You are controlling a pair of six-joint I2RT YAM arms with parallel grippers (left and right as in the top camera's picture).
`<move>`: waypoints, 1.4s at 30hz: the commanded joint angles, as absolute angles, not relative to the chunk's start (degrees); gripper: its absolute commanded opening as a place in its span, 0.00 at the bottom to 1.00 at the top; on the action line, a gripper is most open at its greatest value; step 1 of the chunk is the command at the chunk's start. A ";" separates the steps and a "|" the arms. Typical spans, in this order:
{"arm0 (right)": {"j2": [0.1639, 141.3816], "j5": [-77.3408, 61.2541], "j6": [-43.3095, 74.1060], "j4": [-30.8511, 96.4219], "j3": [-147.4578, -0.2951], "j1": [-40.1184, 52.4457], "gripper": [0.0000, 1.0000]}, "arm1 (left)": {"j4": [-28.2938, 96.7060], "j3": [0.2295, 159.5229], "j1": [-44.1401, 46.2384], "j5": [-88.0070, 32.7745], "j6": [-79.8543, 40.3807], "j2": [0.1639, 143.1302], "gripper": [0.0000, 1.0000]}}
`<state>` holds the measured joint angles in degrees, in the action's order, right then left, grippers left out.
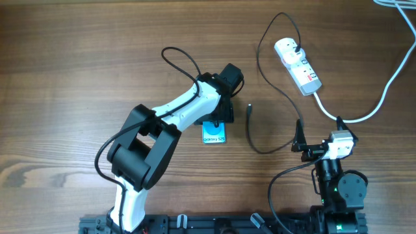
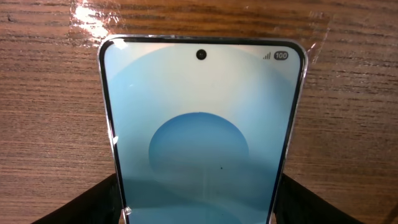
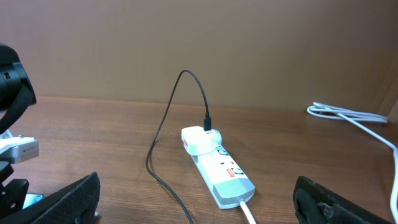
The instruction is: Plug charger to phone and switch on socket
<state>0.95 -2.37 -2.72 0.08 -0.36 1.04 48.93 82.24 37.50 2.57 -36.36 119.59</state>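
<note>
The phone lies flat on the wooden table, with a cyan screen and a white text strip at its near end. It takes up the middle of the left wrist view. My left gripper is over its far part, with a finger against each long edge. The charger cable runs from a white adapter in the socket, and its plug tip lies on the table just right of the phone. My right gripper is wide open and empty, facing the socket from a distance.
The socket's thick white cord curves from its near end off to the table's far right. The black cable loops across the table between the arms. The left arm spans the table's middle.
</note>
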 commanded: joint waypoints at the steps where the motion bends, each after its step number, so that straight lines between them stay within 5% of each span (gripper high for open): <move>1: 0.93 -2.59 -2.98 -0.03 -0.32 1.06 1.00 | 49.36 81.43 37.10 3.05 -36.69 122.63 0.71; 34: 0.93 -2.57 -2.98 -0.03 -0.32 1.06 1.00 | 51.83 81.43 28.45 4.58 -36.47 116.05 0.68; 42: 0.93 -2.59 -2.98 -0.03 -0.32 1.06 1.00 | 50.41 81.25 29.89 2.87 -36.42 117.93 0.75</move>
